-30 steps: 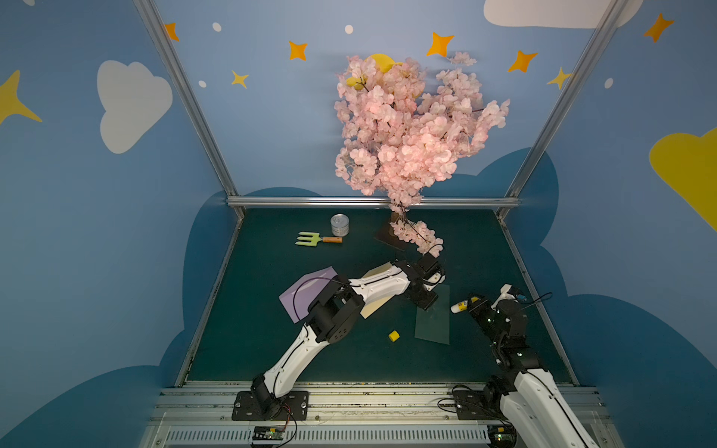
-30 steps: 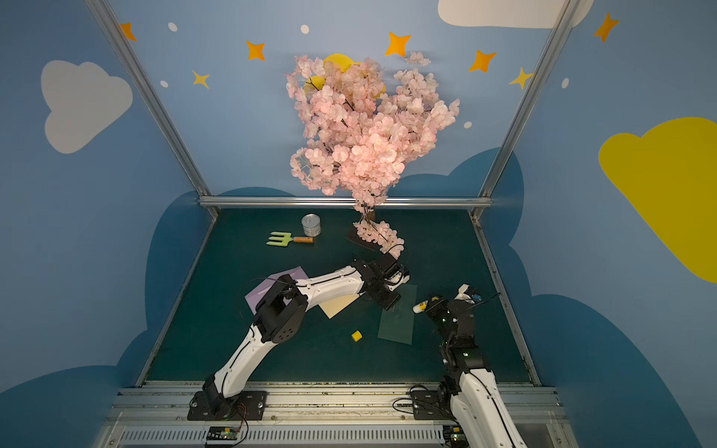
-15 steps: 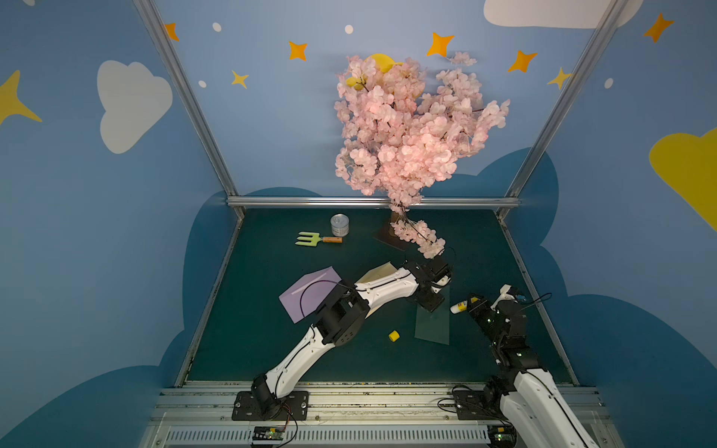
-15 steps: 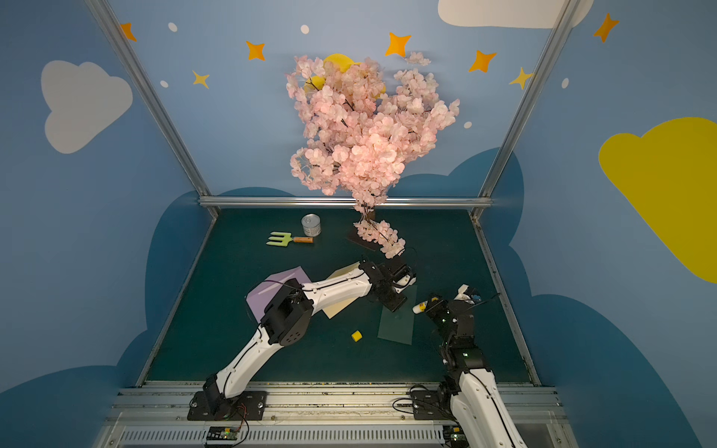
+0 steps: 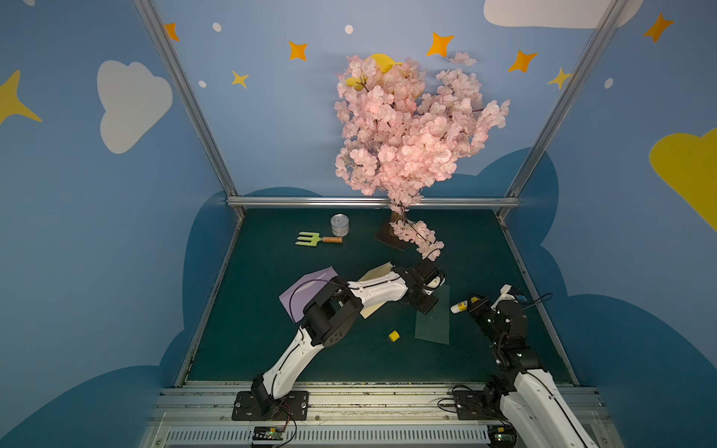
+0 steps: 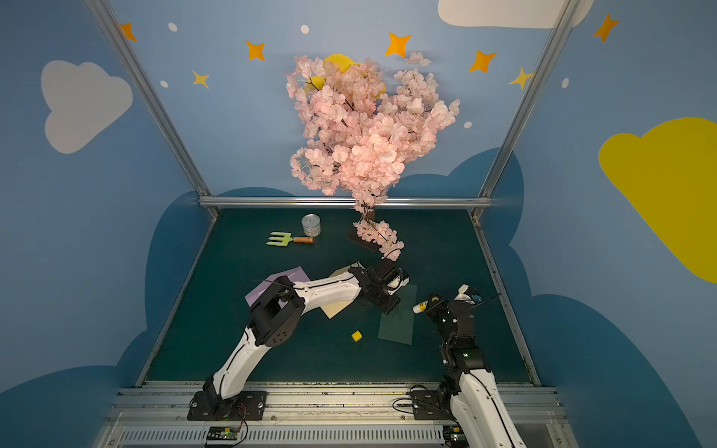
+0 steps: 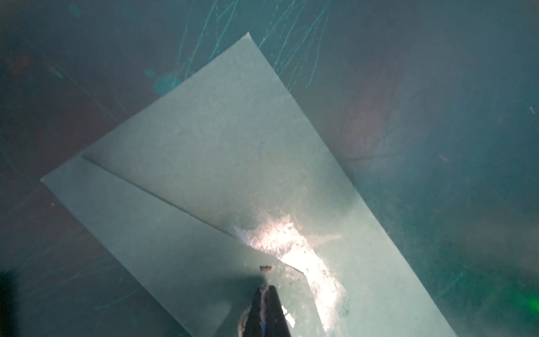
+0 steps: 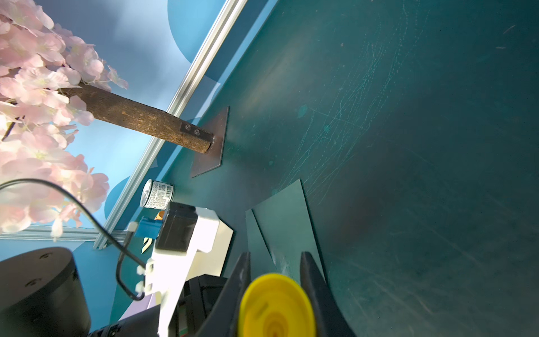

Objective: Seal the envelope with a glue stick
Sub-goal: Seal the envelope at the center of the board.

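Step in hand looked like the press-down. In the left wrist view the green envelope (image 7: 233,146) lay flat with its flap folded over and a shiny wet glue smear (image 7: 294,251) at the flap's point, lower centre of the frame. The left gripper (image 7: 267,290) was fully closed with nothing in it, its tip down at the flap edge just beside the smear. It was probably touching, but I couldn't confirm that.

In a top view the green envelope (image 5: 432,326) sat lower centre-right, and the right gripper (image 5: 471,306) was just right of it, clamped on the glue stick (image 5: 459,307) and held off the table. The stick was uncapped, its yellow cap (image 5: 394,336) lying loose just left of the envelope.

A cream envelope (image 5: 378,271) and a purple envelope (image 5: 306,291) lay partly under the left arm, no glue visible on them.

Next move, by my judgement, calls for the closed tip to rub across the flap point so the glue takes, without dragging the envelope. The stick should be kept clear.
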{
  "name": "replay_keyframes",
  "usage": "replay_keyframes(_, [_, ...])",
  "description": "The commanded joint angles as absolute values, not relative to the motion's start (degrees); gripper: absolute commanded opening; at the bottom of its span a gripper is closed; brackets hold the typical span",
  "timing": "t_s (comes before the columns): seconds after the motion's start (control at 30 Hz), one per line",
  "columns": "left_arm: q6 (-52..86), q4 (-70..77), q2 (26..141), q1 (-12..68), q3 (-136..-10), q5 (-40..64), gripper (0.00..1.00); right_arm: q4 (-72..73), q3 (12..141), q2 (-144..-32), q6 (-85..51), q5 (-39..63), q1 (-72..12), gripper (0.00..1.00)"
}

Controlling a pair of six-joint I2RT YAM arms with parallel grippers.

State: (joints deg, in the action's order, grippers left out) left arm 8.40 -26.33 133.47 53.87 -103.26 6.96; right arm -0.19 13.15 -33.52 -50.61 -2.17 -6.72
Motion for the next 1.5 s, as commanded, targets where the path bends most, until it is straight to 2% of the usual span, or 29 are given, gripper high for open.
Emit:
replay_keyframes(0.0, [8.8,-30.9,134.5,53.9,-99.3,7.6,0.03,0.9,12.7,-33.6,-50.7,-1.8,-6.4,0.0])
replay_keyframes(0.3, [8.5,-29.1,132.1,54.6,-95.0,8.6,0.03,0.8,12.7,-33.4,-50.7,-1.7,-6.4,0.0])
replay_keyframes(0.73, [8.5,-32.0,134.9,57.3,-99.5,8.5,0.03,1.4,12.3,-33.4,-51.1,-1.2,-6.3,0.0])
replay_keyframes(1.47, [9.3,-29.6,128.9,56.2,-87.8,8.5,0.03,0.7,12.3,-32.7,-51.2,-1.1,-6.1,0.0])
